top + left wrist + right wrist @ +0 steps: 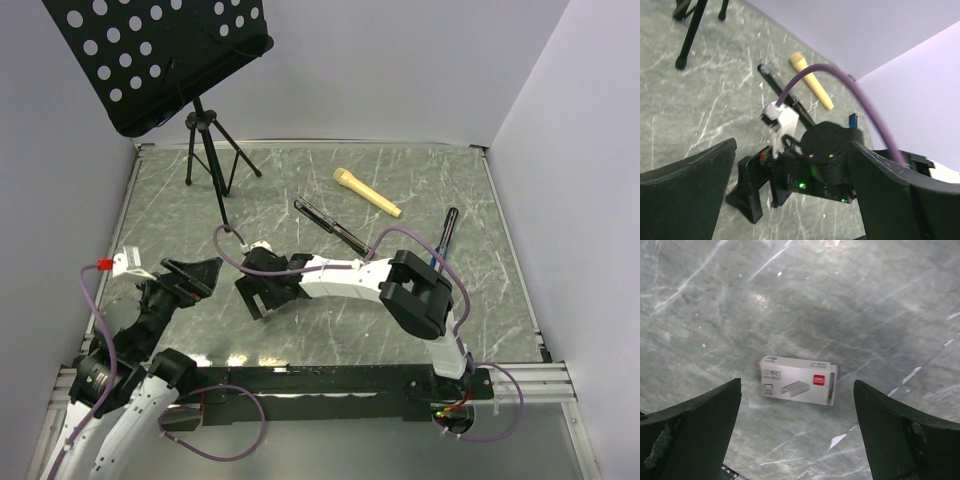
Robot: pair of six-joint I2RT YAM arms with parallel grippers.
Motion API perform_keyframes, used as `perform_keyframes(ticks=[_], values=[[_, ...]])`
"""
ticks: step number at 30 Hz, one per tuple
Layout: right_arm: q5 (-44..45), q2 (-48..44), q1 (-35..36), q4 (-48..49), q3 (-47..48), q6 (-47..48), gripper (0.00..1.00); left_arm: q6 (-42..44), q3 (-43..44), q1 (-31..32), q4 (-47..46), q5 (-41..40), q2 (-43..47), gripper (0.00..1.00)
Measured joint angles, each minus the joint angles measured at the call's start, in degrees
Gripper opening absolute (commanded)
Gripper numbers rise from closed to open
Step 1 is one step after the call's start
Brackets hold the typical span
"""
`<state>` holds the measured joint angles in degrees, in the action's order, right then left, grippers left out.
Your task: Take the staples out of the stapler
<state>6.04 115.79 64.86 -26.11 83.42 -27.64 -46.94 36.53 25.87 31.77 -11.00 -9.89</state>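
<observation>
- The left gripper (195,272) has its jaws spread wide and holds nothing. In its own camera the two dark fingers (690,192) fill the lower corners and are cut off by the picture's edge.
- The right gripper (262,295) is also spread wide and empty, hanging over the table (300,170).
- Only the right wrist view shows a small pale staple box (799,380), lying flat on the marbled top between the fingers and touching neither. In the overhead view the gripper hides it.
- The box carries a red label and a drawing of a staple strip. The lettering is too small to read.
- The left wrist view looks onto the back of the right wrist, where a green light glows. A purple cable (840,80) arcs across it.
- The stapler (332,226) lies flat beyond both grippers, well apart from them. In the left wrist view the cable and a white plug cover part of it.
- A blue-and-black pen (445,235) lies to the right, partly behind the right arm.
- A tan handle (367,192) lies just past the stapler.
- A music stand (160,55) stands at the far left, its desk cut off at the top edge.
</observation>
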Motion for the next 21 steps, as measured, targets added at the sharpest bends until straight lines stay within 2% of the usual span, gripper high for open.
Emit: perform_keyframes(ticks=[3, 5, 6, 8, 9, 12, 15, 19, 21], values=[[0.17, 1.09, 0.37, -0.87, 1.60, -0.42, 1.00, 0.66, 0.48, 0.00, -0.02, -0.42, 1.55, 0.99], [0.42, 2.34, 0.61, -1.27, 2.93, -0.79, 0.95, 0.76, 0.48, 0.00, 0.11, -0.50, 1.79, 0.99], [0.50, 2.71, 0.72, -1.38, 3.17, -0.90, 0.85, 0.79, 0.48, 0.00, 0.22, -0.50, 1.79, 0.99], [0.61, 3.45, 0.85, -1.99, 3.32, -1.07, 0.72, 0.79, 0.48, 0.00, 0.31, -0.52, 1.79, 0.99], [1.05, 3.61, 0.90, -2.29, 3.48, -1.27, 0.57, 0.79, 0.48, 0.00, 0.31, -0.57, 1.79, 0.99], [0.98, 3.98, 0.85, -2.69, 3.80, -1.88, 0.41, 0.81, 0.48, 0.00, 0.31, -0.66, 1.79, 0.99], [1.22, 4.39, 0.85, -3.32, 4.66, -2.60, 0.40, 0.81, 0.48, 0.00, 0.35, -0.72, 1.79, 1.00], [1.42, 4.48, 0.87, -3.34, 4.76, -3.06, 0.45, 0.79, 0.48, 0.00, 0.35, -0.90, 1.79, 1.00], [1.55, 4.48, 0.90, -3.39, 4.76, -3.26, 0.60, 0.81, 0.48, 0.00, 0.35, -0.90, 1.81, 0.99]])
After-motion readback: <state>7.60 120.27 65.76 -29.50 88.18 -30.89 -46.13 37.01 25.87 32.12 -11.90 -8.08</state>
